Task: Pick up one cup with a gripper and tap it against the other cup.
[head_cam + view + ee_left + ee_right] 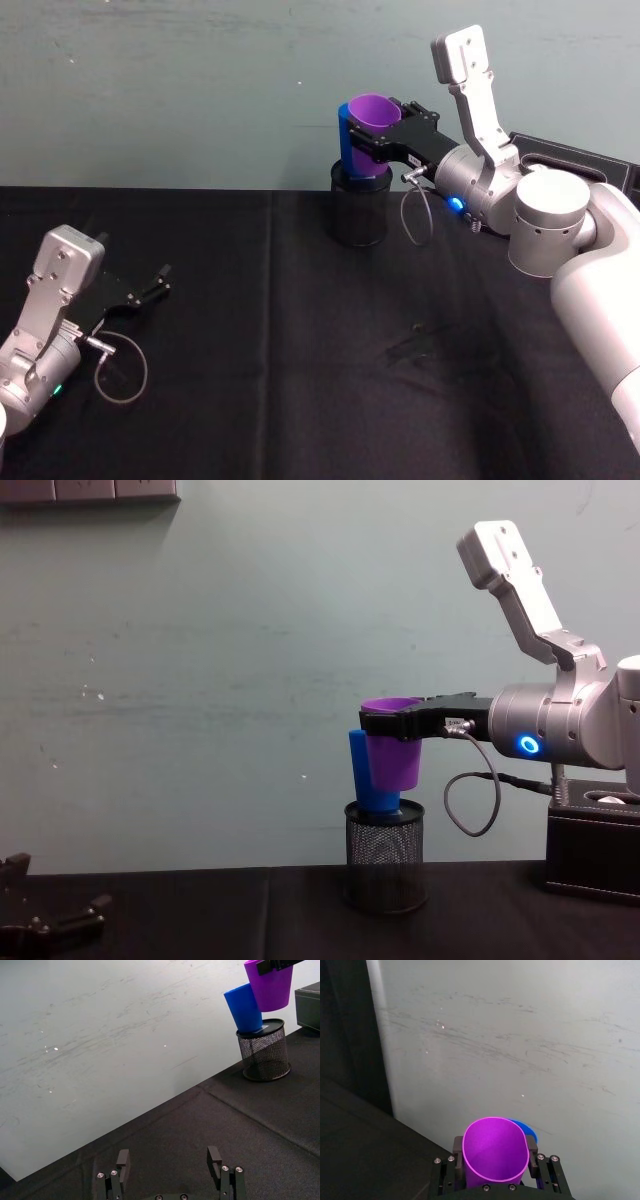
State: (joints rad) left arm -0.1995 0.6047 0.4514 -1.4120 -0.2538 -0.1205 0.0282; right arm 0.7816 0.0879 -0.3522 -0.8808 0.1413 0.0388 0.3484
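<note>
Above the mesh holder (360, 215), right pincer (380, 135) grips purple cup (375, 110) beside blue cup (346, 135) — a hard tap could topple it; left pincer (148, 285) is held open above the surface (250, 350).

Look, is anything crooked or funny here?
Yes: the blue cup sits on top of the upturned mesh pen holder instead of standing on the table, and the purple cup held by the right tool seems to touch it.

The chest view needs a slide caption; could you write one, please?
Right gripper holds the purple cup beside the blue cup standing on the upturned mesh pen holder; left gripper rests idle.
</note>
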